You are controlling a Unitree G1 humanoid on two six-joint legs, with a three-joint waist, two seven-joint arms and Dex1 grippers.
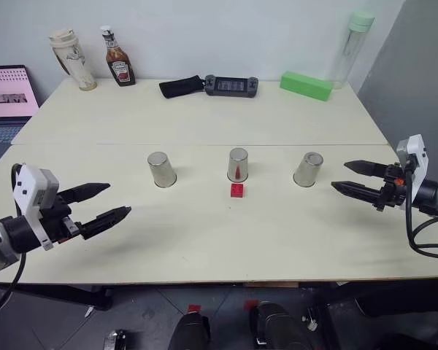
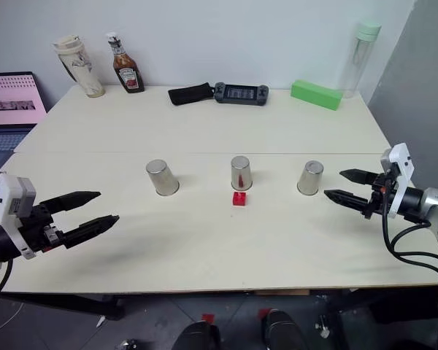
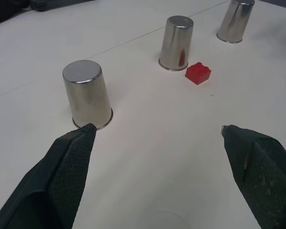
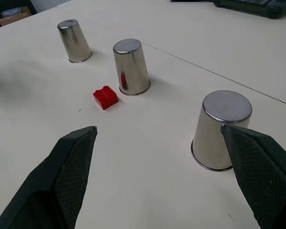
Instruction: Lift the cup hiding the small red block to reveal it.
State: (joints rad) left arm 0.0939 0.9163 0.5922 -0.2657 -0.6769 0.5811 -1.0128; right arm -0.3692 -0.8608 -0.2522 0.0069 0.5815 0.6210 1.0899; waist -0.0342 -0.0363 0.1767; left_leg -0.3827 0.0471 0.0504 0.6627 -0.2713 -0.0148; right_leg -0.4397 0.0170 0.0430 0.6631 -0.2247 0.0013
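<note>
Three cups [image 1: 237, 165] inverted; red block [image 1: 237, 190] exposed; left pincer [image 1: 109, 203], right pincer [image 1: 348, 177] spread, empty.

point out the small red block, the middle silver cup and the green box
small red plastic block [image 1: 237, 190], left eye view, top face
middle shiny silver metal cup [image 1: 237, 166], left eye view, side wall
long green box [image 1: 305, 85], left eye view, top face
</note>
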